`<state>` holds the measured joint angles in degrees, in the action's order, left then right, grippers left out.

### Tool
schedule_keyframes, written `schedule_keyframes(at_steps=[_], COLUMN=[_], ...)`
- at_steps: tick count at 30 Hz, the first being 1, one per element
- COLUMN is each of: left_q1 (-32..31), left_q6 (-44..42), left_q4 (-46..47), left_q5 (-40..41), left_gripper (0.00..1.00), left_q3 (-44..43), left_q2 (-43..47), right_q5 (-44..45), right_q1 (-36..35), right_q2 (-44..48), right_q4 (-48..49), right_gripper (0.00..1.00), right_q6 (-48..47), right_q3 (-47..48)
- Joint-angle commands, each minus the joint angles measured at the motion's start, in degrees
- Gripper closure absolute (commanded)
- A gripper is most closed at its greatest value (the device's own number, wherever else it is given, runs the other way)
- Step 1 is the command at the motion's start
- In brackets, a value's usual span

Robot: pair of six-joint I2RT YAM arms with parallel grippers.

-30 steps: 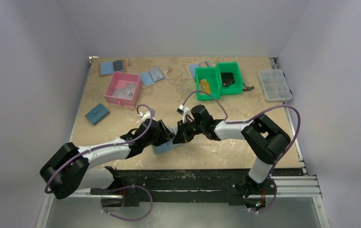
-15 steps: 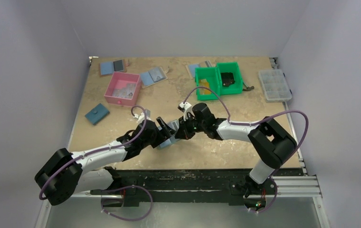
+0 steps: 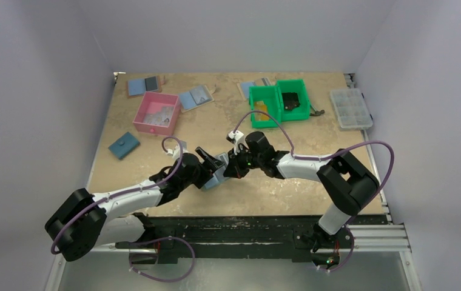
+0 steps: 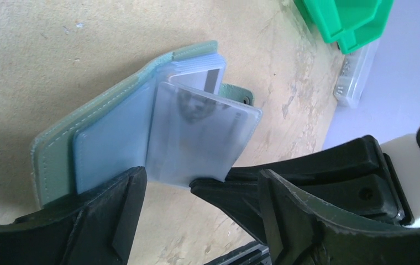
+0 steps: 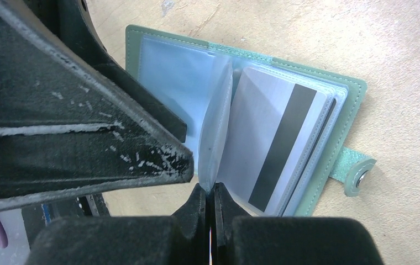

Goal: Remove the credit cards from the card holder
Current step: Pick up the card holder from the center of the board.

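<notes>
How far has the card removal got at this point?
Done: the card holder lies open. In hand: the right gripper pinches a clear sleeve; the left gripper stands open at the holder's edge. Left: the striped card sits in its pocket, not yet pulled.

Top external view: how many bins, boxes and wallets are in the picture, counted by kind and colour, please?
Pink bin: 1
Green bins: 2
Clear compartment box: 1
Open blue-grey folders: 3
Dark blue closed wallet: 1
Open card holder: 1
Total: 9
</notes>
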<state>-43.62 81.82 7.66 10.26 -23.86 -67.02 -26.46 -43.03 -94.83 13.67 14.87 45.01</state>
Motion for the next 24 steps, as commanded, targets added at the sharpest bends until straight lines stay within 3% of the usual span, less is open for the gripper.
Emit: schedule_keyframes(at_steps=[1, 5, 12, 16, 20, 24], left_q1=[0.19, 0.18, 0.28, 0.27, 0.27, 0.26], left_q6=[2.98, 2.94, 0.74, -0.49, -1.13, -2.32], left_q4=[-0.12, -4.97, -3.4, -6.94, -13.51, -14.43], left_q5=[2.57, 3.7, 3.3, 3.98, 4.67, 4.19], left_gripper=[0.24, 0.27, 0.29, 0.3, 0.38, 0.48], left_q3=[-1.74, -5.41, -7.4, -9.66, -12.37, -12.43], left_q2=[-1.55, -3.85, -6.33, -8.2, -10.54, -11.43], right_q5=[-0.44, -0.7, -0.95, -1.09, -2.5, -5.7], right_q1=[-0.12, -0.38, -0.99, -1.35, -1.51, -1.86], right_q2=[1.8, 1.83, 1.56, 1.67, 1.91, 1.59], right_q4=[1.18, 1.18, 0.75, 0.32, 0.33, 0.43], right_gripper=[0.96, 0.96, 0.95, 0.94, 0.91, 0.82], right_q6=[-1.95, -2.28, -3.55, -4.5, -5.57, -6.06], right_q3=[2.68, 2.79, 3.11, 3.42, 3.49, 3.75])
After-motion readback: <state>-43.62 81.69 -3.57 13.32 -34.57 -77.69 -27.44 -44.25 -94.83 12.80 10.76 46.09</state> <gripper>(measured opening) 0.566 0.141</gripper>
